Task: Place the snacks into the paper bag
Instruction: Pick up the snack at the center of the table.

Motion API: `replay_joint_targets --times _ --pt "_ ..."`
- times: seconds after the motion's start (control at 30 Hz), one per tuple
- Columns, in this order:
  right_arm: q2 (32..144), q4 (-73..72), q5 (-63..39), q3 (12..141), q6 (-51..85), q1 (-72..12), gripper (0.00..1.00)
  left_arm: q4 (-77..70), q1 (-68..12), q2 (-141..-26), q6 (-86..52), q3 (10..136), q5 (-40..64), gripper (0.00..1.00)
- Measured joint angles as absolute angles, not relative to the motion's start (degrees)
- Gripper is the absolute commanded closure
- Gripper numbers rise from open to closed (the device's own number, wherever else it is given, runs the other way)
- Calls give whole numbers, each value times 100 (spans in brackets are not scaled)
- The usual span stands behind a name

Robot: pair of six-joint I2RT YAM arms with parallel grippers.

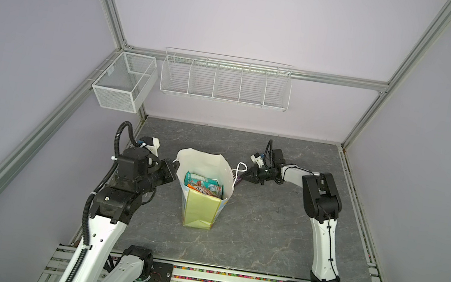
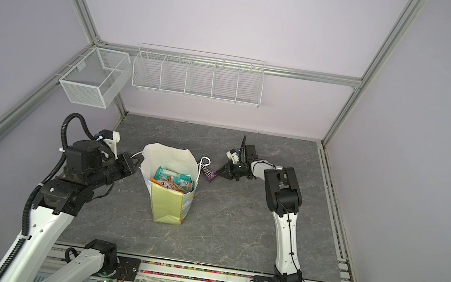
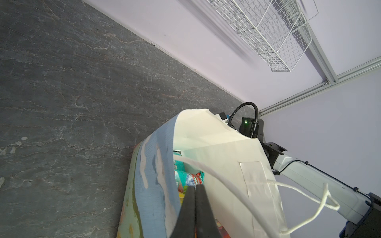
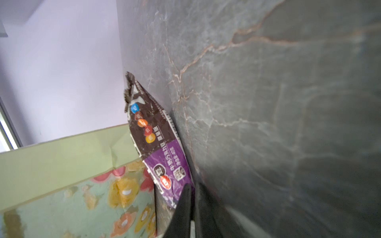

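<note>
A: Starting with the grey stone table (image 1: 265,231), where does the paper bag (image 1: 199,211) stand?
B: Upright near the middle, mouth open, between the two arms. Teal and orange pouches (image 1: 205,186) lie inside it.
A: Anything outside?
B: One brown-purple M&M's pack (image 2: 209,174), on the table just beside the bag, by a white cord handle (image 2: 205,161).
A: And the claws?
B: The right gripper (image 2: 218,173) pinches that pack's purple end. The left gripper (image 1: 175,166) has its fingers pressed together at the bag's rim; whether paper is caught between them, I cannot tell.
</note>
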State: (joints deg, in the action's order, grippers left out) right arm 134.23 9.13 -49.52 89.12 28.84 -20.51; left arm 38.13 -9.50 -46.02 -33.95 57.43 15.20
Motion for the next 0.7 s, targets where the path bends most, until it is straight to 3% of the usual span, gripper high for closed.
replay_joint_targets --times 0.37,0.7 --pt "12702 661 -4547 8095 3068 -2143 93 3815 -950 -4600 -3398 5743 1520 100" --pt "11354 655 -4215 7575 3129 -2252 93 3848 -950 -4556 -3398 5743 1520 100"
